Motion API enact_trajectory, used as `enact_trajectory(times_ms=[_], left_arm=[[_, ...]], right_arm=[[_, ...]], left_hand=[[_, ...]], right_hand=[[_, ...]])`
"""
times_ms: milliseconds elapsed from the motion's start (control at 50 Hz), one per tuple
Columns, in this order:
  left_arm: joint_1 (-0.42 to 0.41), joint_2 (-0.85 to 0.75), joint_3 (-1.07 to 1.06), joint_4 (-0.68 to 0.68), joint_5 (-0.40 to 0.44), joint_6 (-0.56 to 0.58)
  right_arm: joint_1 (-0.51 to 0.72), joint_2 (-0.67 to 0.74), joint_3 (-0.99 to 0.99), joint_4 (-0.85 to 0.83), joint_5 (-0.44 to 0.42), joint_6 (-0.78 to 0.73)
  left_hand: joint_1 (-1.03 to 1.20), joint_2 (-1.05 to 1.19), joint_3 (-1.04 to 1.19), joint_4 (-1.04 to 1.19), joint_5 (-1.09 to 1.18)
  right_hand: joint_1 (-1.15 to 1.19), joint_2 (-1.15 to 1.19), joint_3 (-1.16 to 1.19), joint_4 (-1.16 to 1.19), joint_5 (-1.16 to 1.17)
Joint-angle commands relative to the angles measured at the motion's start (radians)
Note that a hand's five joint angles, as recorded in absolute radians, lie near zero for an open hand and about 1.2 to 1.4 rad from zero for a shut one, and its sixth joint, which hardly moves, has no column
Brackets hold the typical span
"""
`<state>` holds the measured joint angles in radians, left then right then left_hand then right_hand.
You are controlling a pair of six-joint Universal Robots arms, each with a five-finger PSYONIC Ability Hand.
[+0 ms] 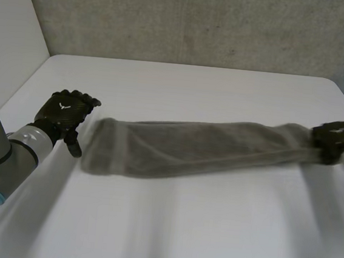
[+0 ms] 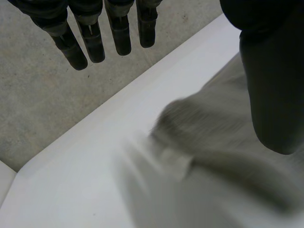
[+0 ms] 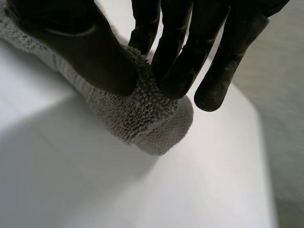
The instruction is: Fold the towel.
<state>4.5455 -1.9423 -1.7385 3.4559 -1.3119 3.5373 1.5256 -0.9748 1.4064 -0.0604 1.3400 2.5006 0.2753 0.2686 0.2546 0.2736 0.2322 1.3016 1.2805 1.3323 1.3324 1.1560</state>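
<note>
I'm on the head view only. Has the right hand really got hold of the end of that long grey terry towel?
Observer: Yes. In the right wrist view the right hand pinches the end of the long grey terry towel between its thumb and fingers.
Operator: And the left hand, is it gripping?
Observer: No. Its own wrist view shows the left hand with straight fingers holding nothing. The towel's other end is just to the right of that hand, over the white table.
Operator: Is the pinched end bunched?
Observer: Yes, it is gathered into a thick wad, with a smoother hem at its tip.
</note>
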Motion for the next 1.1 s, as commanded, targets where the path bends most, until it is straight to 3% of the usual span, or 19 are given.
enact_trajectory(times_ms=[20,60,140,180,240,280,300,340,500,560,580,600,620,660,740,780,920,1060,1100], left_arm=[[-0.002,0.002,-0.006,0.002,-0.003,0.0],[-0.002,0.002,-0.013,0.002,-0.001,0.0],[-0.002,0.003,-0.013,0.002,0.0,0.0],[-0.003,0.005,-0.01,0.002,-0.001,0.0],[-0.003,0.008,-0.01,0.002,-0.001,0.0],[-0.005,0.02,-0.007,0.002,-0.001,0.0],[-0.005,0.02,-0.007,0.002,-0.001,0.0],[-0.011,0.025,-0.007,0.002,-0.001,0.0],[-0.045,0.025,-0.006,0.002,-0.001,0.0],[-0.048,0.023,-0.003,0.002,-0.001,0.0],[-0.051,0.019,0.002,0.003,-0.001,0.0],[-0.057,0.016,0.007,0.003,-0.001,0.002],[-0.063,0.011,0.014,0.005,-0.001,0.002],[-0.075,0.008,0.025,0.006,-0.003,0.002],[-0.103,0.005,0.045,0.008,-0.003,0.0],[-0.128,0.0,0.066,0.008,-0.006,-0.002],[-0.167,-0.003,0.085,0.009,-0.016,-0.008],[-0.206,-0.026,0.094,0.009,-0.03,-0.008],[-0.221,-0.035,0.099,0.009,-0.032,-0.008]], right_arm=[[-0.162,-0.074,-0.012,0.011,0.007,-0.121],[-0.174,-0.079,-0.056,0.011,0.016,-0.23],[-0.091,-0.108,-0.09,0.013,0.018,-0.244],[0.049,-0.14,-0.112,0.004,0.019,-0.185],[0.122,-0.154,-0.115,-0.001,0.019,-0.155],[0.307,-0.162,-0.118,-0.03,0.018,-0.132],[0.308,-0.162,-0.118,-0.03,0.018,-0.132],[0.483,-0.141,-0.106,-0.083,0.013,-0.134],[0.734,0.031,-0.06,-0.113,0.007,-0.137],[0.737,0.048,-0.057,-0.113,0.01,-0.138],[0.736,0.057,-0.058,-0.111,0.018,-0.138],[0.734,0.057,-0.055,-0.114,0.025,-0.134],[0.729,0.051,-0.05,-0.119,0.033,-0.122],[0.72,0.035,-0.047,-0.119,0.042,-0.117],[0.654,-0.035,-0.026,-0.114,0.059,-0.089],[0.566,-0.114,0.034,-0.111,0.057,-0.013],[0.431,-0.191,0.195,-0.111,0.025,0.133],[0.32,-0.185,0.335,-0.122,-0.047,0.115],[0.283,-0.176,0.355,-0.121,-0.055,0.09]], left_hand=[[-0.082,-0.076,-0.062,-0.081,-0.214],[-0.085,-0.079,-0.065,-0.084,-0.217],[-0.085,-0.079,-0.065,-0.084,-0.217],[-0.085,-0.079,-0.065,-0.084,-0.217],[-0.085,-0.079,-0.065,-0.084,-0.217],[-0.082,-0.076,-0.062,-0.081,-0.214],[-0.082,-0.076,-0.062,-0.081,-0.214],[-0.085,-0.079,-0.065,-0.084,-0.217],[-0.082,-0.076,-0.062,-0.081,-0.214],[-0.085,-0.079,-0.065,-0.084,-0.217],[-0.085,-0.079,-0.065,-0.084,-0.217],[-0.085,-0.079,-0.065,-0.084,-0.217],[-0.082,-0.076,-0.062,-0.081,-0.214],[-0.085,-0.079,-0.065,-0.084,-0.217],[-0.085,-0.079,-0.065,-0.084,-0.217],[-0.082,-0.076,-0.062,-0.081,-0.214],[-0.082,-0.076,-0.062,-0.081,-0.214],[-0.082,-0.076,-0.062,-0.081,-0.214],[-0.082,-0.076,-0.062,-0.081,-0.214]], right_hand=[[0.095,0.116,0.064,0.064,0.066],[0.095,0.116,0.064,0.064,0.066],[0.095,0.116,0.064,0.064,0.066],[0.095,0.116,0.064,0.064,0.066],[0.095,0.116,0.064,0.064,0.066],[0.095,0.116,0.064,0.064,0.066],[0.095,0.116,0.064,0.064,0.066],[0.095,0.116,0.064,0.064,0.066],[0.095,0.116,0.064,0.064,0.066],[0.095,0.116,0.064,0.064,0.066],[-0.148,-0.127,-0.179,-0.179,-0.177],[-0.68,-0.659,-0.711,-0.711,-0.709],[-1.054,-1.033,-1.085,-1.085,-1.083],[-1.127,-1.106,-1.158,-1.158,-1.156],[-1.127,-1.106,-1.158,-1.158,-1.156],[-1.127,-1.106,-1.158,-1.158,-1.156],[-1.127,-1.106,-1.158,-1.158,-1.156],[-1.127,-1.106,-1.158,-1.158,-1.156],[-0.971,-0.95,-1.001,-1.001,-1.0]])
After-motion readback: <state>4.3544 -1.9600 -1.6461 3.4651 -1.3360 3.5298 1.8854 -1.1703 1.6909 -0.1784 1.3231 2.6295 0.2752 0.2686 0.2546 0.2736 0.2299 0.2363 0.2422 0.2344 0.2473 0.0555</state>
